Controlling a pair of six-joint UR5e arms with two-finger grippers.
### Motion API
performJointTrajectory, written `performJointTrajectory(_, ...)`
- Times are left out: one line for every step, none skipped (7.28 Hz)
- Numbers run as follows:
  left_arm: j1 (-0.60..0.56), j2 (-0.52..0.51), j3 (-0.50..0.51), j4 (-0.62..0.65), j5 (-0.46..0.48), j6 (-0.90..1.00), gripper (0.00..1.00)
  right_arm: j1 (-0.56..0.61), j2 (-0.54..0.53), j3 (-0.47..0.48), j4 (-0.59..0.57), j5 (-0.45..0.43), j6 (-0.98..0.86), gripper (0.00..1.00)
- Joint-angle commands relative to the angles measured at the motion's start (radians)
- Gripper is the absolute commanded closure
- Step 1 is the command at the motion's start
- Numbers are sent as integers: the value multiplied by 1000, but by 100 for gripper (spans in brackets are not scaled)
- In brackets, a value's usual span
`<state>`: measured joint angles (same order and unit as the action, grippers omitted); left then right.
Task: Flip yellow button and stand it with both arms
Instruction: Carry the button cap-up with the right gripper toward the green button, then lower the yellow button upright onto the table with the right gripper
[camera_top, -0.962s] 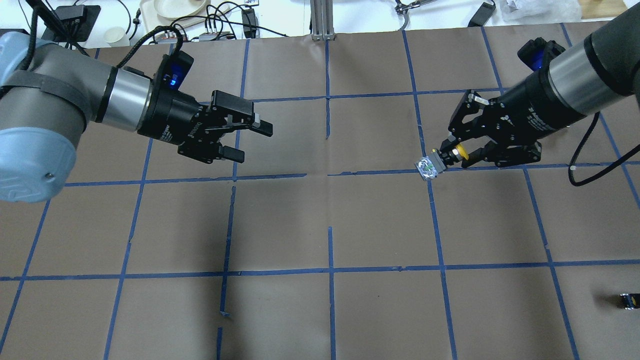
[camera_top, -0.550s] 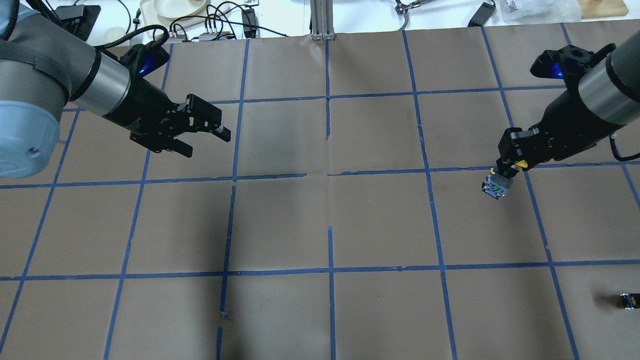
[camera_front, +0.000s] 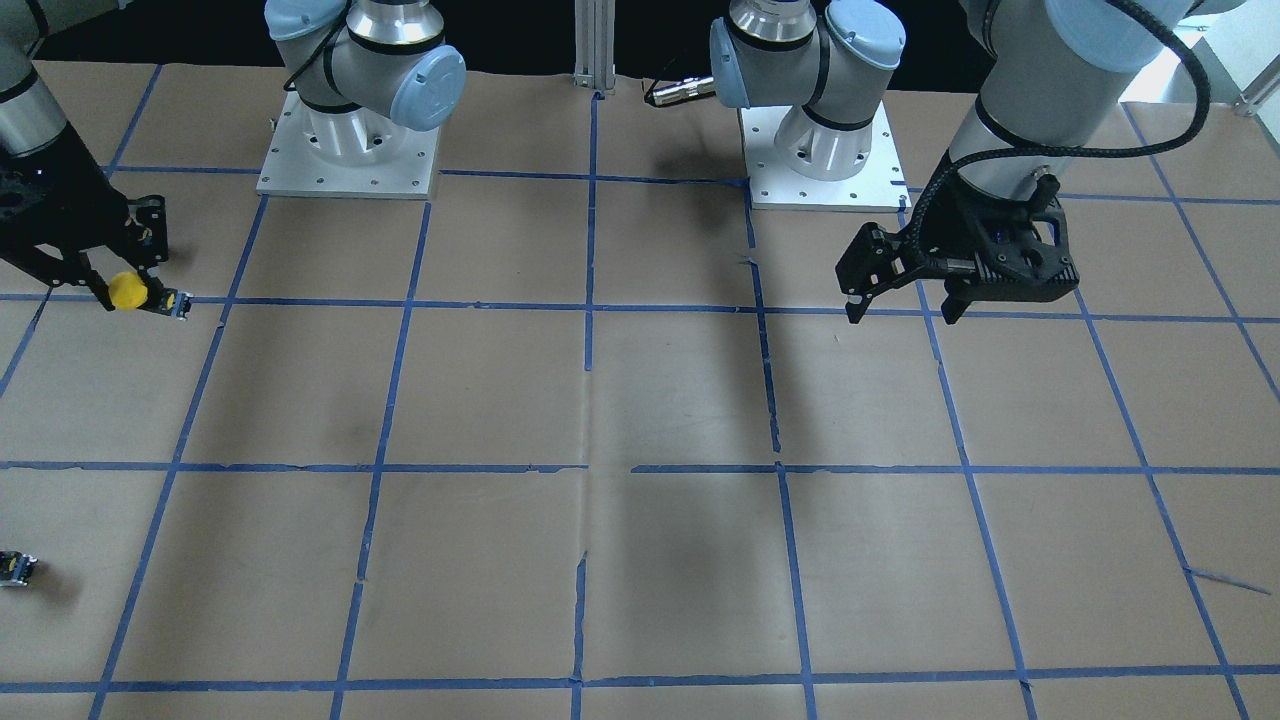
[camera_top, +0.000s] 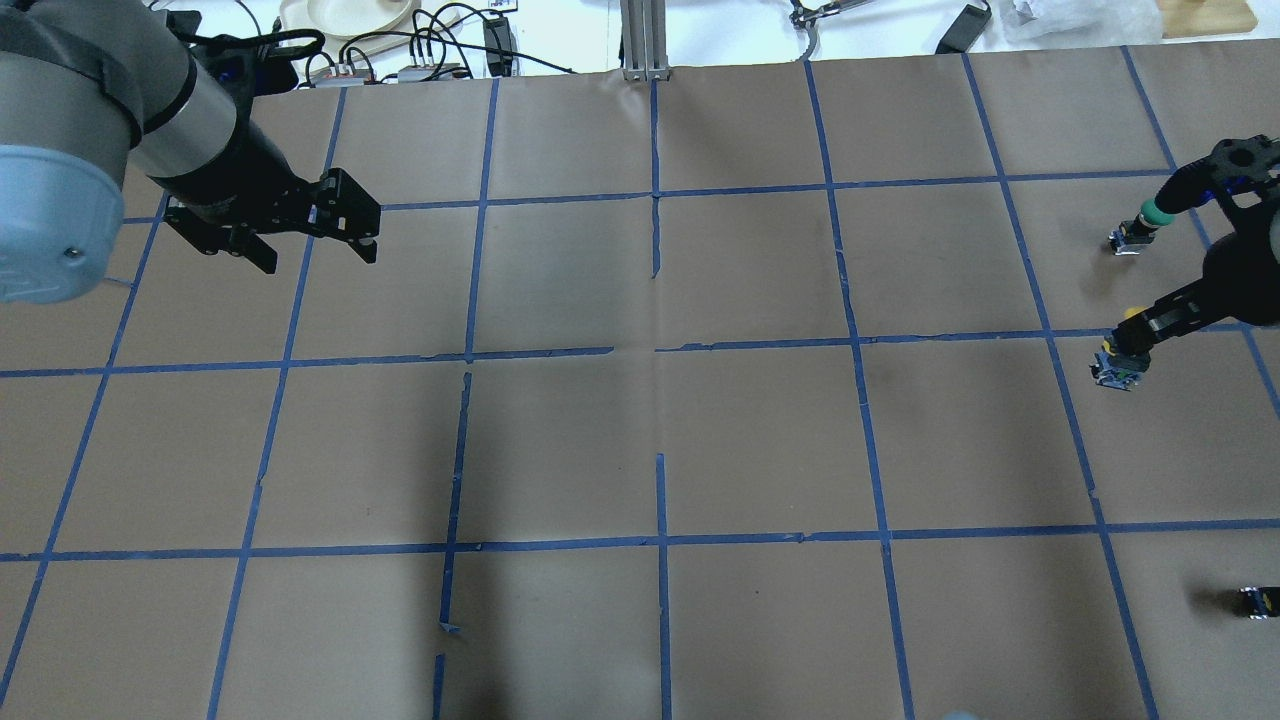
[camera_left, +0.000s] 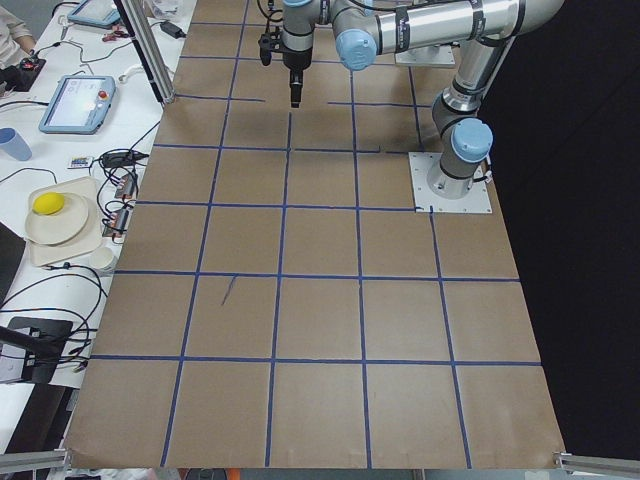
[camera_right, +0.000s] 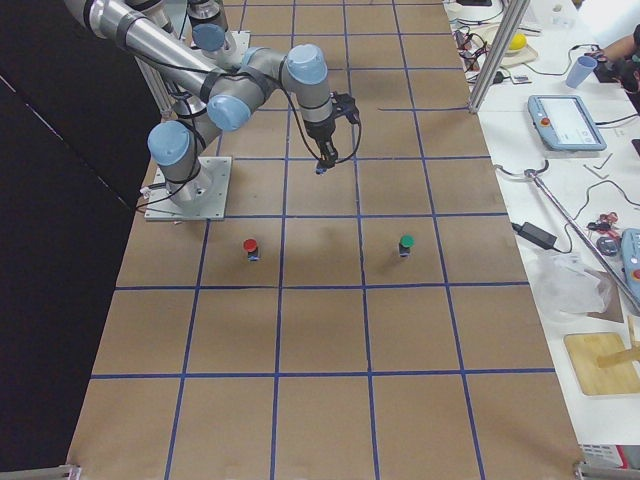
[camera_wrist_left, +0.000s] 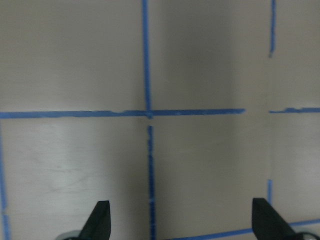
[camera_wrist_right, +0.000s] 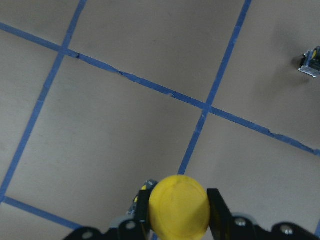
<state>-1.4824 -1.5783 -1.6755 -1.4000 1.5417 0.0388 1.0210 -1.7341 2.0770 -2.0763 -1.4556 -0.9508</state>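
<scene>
1. Yellow button: gripped at its cap by the right end effector, grey body pointing down at the worktop, near the green-capped button, on the side toward the robot.
2. Left end effector: fingers spread wide and empty, well apart from the green-capped button.
</scene>
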Motion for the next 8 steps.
performJointTrajectory(-93, -60, 147, -113, 32, -147, 0, -83, 112, 5, -178, 1, -129, 78)
performJointTrajectory(-122, -89, 189, -135, 25, -175, 0, -123, 143, 6, -221, 3, -131, 78)
performJointTrajectory(-139, -92, 200, -135, 26, -174, 0, -131, 181, 8, -287, 3, -132, 79)
performJointTrajectory(-153, -72, 179, -137, 23, -163, 0, -134, 226, 6, -350, 1, -153, 79)
performJointTrajectory(-145, -51, 143, -143, 20, -86, 0, -145, 258, 14, -387, 0, -160, 79)
performJointTrajectory(-121, -13, 101, -142, 24, -6, 0, -180, 260, 44, -396, 4, -158, 79)
performJointTrajectory(-102, 7, 83, -133, 18, 25, 0, -190, 268, 69, -451, 14, -160, 78)
performJointTrajectory(-93, -14, 111, -126, 20, 6, 0, -190, 268, 71, -465, 11, -161, 78)
